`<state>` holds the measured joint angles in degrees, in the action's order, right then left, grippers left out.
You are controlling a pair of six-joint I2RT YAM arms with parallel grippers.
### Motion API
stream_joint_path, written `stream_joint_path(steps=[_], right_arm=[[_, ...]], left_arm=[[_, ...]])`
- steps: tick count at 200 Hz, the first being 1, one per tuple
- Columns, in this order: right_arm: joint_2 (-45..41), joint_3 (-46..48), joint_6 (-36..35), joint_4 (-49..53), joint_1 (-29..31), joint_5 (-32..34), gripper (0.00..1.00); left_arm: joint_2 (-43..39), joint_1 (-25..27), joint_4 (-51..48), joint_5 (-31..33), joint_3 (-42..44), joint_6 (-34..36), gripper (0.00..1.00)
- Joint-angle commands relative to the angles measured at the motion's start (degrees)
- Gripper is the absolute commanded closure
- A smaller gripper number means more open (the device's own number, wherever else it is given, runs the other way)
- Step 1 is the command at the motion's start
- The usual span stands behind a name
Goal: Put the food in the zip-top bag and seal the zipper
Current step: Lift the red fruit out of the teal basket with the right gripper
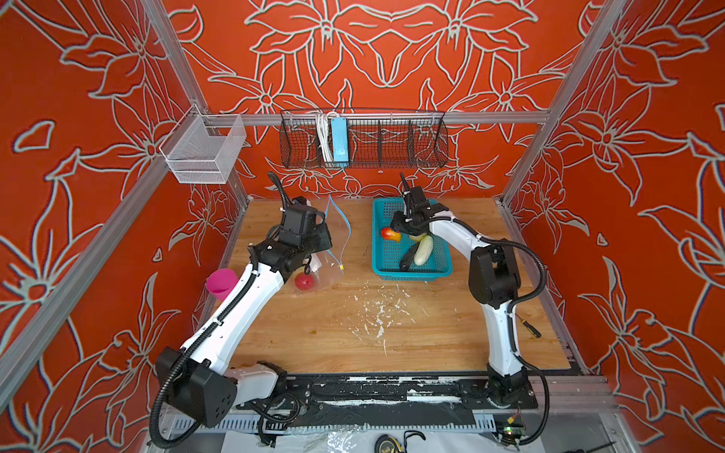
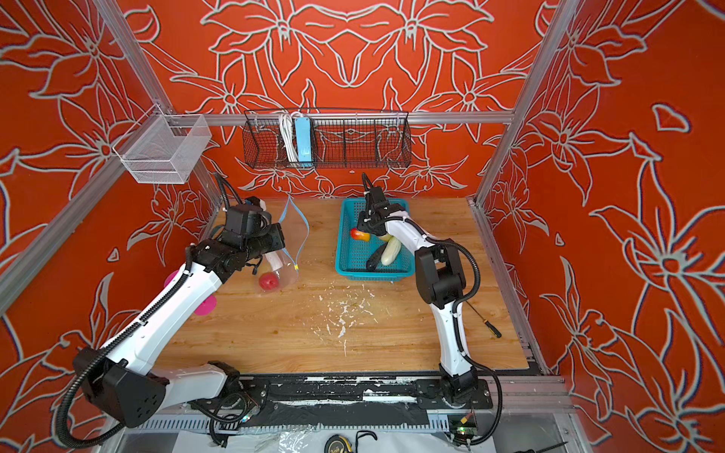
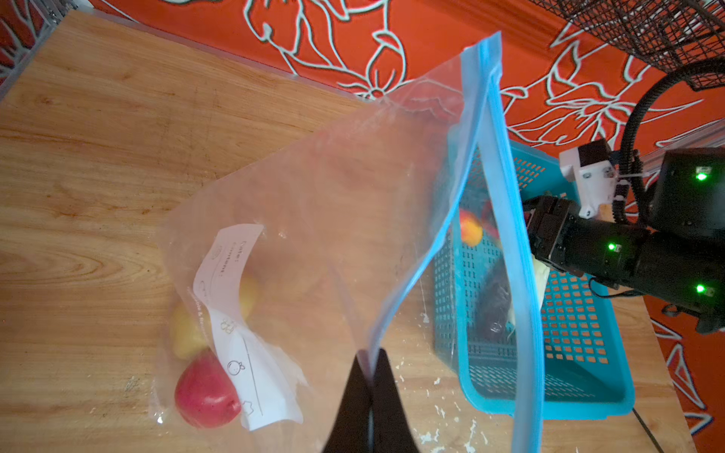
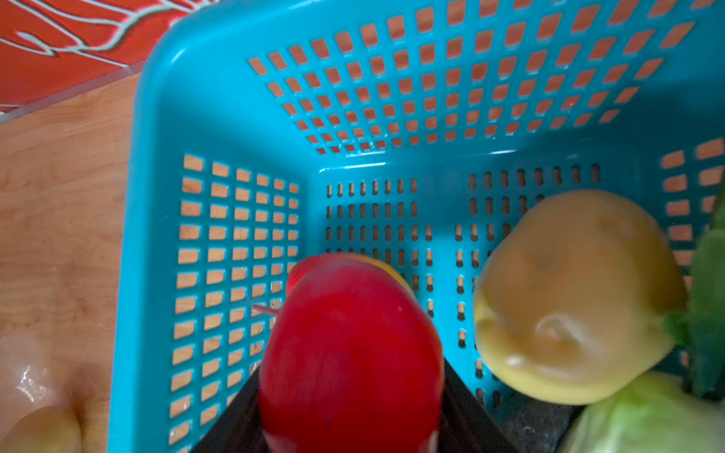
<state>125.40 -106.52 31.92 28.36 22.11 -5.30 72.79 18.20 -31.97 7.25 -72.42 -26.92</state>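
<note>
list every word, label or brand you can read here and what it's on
"Date:" on the white label of the zip-top bag, faint.
"Content:" on the same label, blurred, likely reading.
Fine print and icons on that label: too small to read.
Gold lettering on the black tape measure in both top views: too blurred to read.

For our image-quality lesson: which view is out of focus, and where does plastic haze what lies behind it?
Right wrist view: the near apple and potato are blurred, the basket wall sharper. Left wrist view: the bag hazes the basket behind it. Both top views: sharp, evenly lit.
</note>
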Motion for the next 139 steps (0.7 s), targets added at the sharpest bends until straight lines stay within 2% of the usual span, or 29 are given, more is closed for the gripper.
stream_joint_path(steps=[1,139], right_arm=[[-4.1,3.9,1.5,-2.7,-0.2,-1.9,0.54],[-19.0,23.5,6.6,-13.1,0.1,-8.8,0.54]], left_arm=[[-0.5,-0.2,1.0,-1.0,0.1,-0.3,1.0],[1.8,-0.2,0.8,-3.9,-0.4,-0.5,1.0]])
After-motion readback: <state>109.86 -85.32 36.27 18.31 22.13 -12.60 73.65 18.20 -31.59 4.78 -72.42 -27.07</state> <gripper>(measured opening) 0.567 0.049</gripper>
